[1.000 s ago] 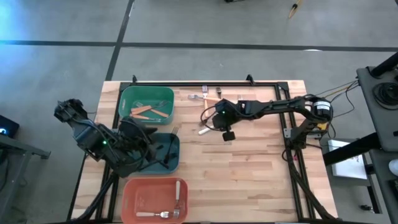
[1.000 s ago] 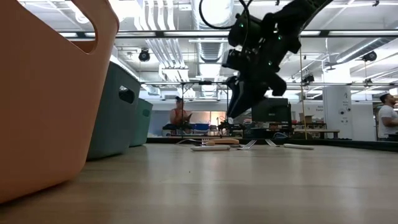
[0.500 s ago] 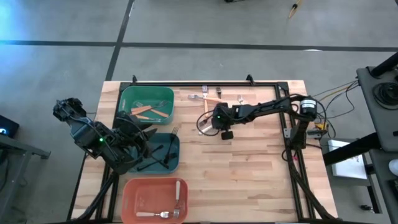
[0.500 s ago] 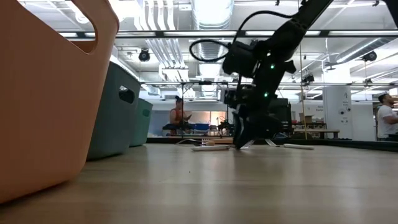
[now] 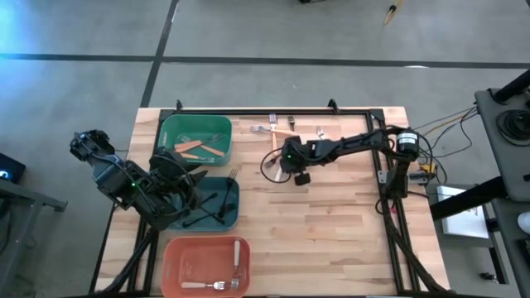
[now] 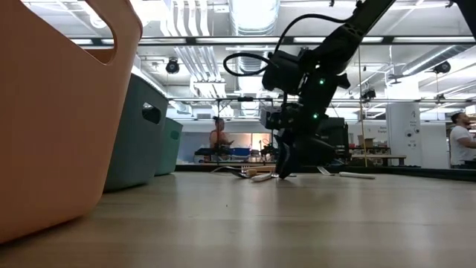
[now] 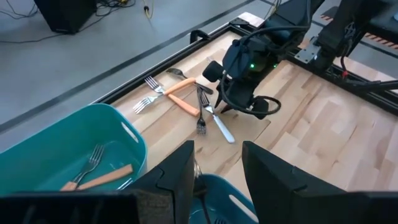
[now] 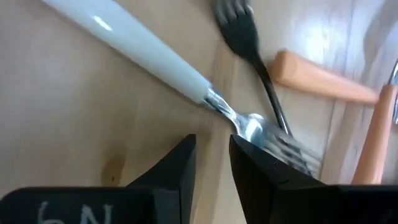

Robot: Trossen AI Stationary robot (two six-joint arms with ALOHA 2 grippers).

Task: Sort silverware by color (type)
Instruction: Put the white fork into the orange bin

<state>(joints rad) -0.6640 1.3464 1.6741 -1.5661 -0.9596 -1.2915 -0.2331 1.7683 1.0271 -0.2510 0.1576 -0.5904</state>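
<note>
Fingers of the right hand [image 8: 211, 165] stand slightly apart, holding nothing. White fork [image 8: 155, 59] lies just ahead, its axis slanting across the gap. Left hand [image 7: 217, 180], part-open and empty, waits far off.

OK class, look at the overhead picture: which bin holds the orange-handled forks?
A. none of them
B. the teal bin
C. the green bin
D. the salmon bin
C: from above, the orange-handled forks lie inside the green bin, while the salmon bin holds white-handled forks.
</note>
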